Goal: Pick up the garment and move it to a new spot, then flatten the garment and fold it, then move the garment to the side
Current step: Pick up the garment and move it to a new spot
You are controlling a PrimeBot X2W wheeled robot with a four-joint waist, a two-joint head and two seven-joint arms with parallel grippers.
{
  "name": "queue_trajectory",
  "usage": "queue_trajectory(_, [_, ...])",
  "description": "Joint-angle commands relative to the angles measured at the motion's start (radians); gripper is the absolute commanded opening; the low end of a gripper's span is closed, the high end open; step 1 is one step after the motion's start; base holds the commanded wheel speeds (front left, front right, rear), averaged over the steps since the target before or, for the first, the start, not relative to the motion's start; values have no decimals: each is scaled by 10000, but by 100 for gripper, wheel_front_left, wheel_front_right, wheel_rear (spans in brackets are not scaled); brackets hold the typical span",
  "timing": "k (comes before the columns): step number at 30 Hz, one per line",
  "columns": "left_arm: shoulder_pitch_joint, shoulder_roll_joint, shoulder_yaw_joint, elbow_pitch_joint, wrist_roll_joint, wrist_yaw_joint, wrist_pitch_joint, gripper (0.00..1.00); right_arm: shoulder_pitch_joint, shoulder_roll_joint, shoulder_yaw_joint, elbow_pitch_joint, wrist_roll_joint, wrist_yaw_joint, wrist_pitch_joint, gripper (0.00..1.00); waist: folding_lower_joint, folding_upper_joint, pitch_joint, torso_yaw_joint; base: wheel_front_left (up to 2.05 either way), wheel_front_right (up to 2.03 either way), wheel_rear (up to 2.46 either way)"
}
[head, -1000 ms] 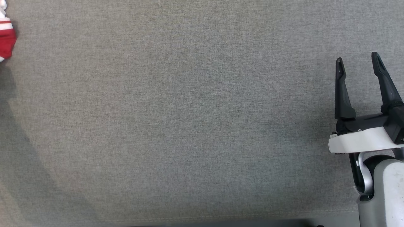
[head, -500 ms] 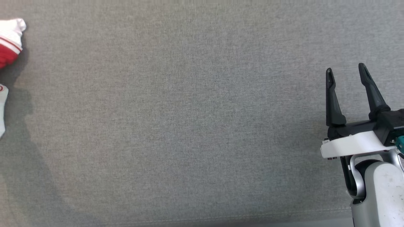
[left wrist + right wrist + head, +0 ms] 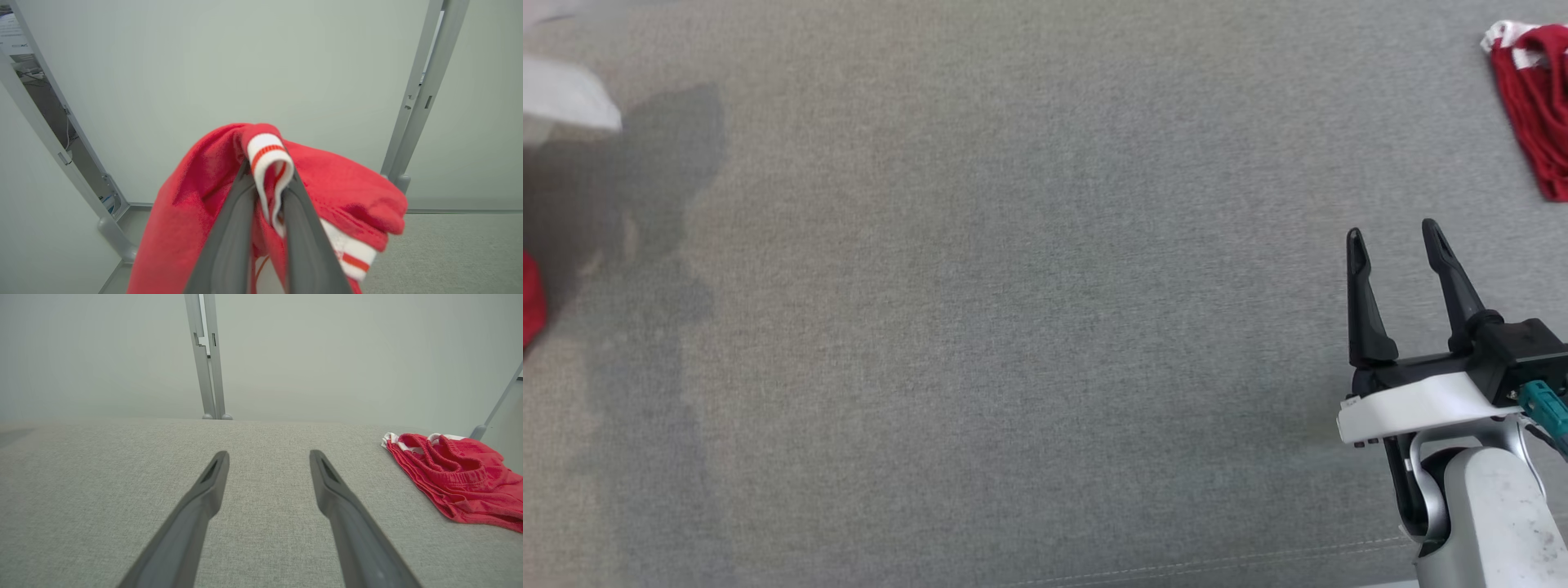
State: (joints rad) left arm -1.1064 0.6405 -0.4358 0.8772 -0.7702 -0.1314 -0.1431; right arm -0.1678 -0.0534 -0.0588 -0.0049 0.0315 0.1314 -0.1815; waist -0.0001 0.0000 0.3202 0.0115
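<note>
In the left wrist view my left gripper [image 3: 267,171] is shut on a red garment [image 3: 339,183] with a white, red-striped cuff [image 3: 267,153]. The garment hangs bunched around the fingers, lifted off the surface. In the head view a scrap of this red garment [image 3: 529,298] shows at the left edge, under a pale blurred shape [image 3: 568,102] that I cannot identify. My right gripper [image 3: 1392,231] stands open at the lower right, well above the grey fabric surface [image 3: 1013,327]. Nothing sits between the right gripper's [image 3: 268,454] fingers.
A second red garment [image 3: 1535,106] with a gathered waistband lies folded in layers at the far right of the surface, beyond the right gripper, also as the second red garment [image 3: 457,477]. Pale walls and grey metal posts [image 3: 208,355] stand behind the surface. A dark shadow [image 3: 662,180] falls at the left.
The head camera has shifted, bringing the second red garment in at the upper right. The red-and-white cloth at the left edge has gone, leaving a red scrap and a pale blur.
</note>
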Motion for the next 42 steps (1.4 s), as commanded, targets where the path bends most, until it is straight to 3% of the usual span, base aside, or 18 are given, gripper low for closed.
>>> queue_trajectory(1, [-252,-86,-108,-279,165,21,4,0,127,-1,-22,103,90,-16,-113,100,1,0,-511,-405,0,0,0])
queue_trajectory(11, [-1284,-662,-780,-2939,665,364,948,0,223,24,127,915,712,-16,-624,100,1,0,-1080,-1618,0,0,0])
queue_trajectory(19, [-1886,-1887,-1366,-4994,462,657,1909,0,161,25,218,1381,1193,-16,-815,100,1,0,-1160,-2705,0,0,0])
queue_trajectory(29, [-1389,-3230,-1996,-5879,281,993,1953,0,-11,26,308,1358,1506,-16,-843,100,1,0,-866,-3281,0,0,0])
queue_trajectory(40, [1581,-2849,-2282,-5288,5,1406,1082,0,121,25,331,1370,1482,-16,-845,100,1,0,-834,-2955,0,0,0])
queue_trajectory(42, [2954,-2698,-2416,-4807,-86,1497,587,0,74,26,380,1419,1401,-16,-845,100,1,0,-875,-2782,0,0,0])
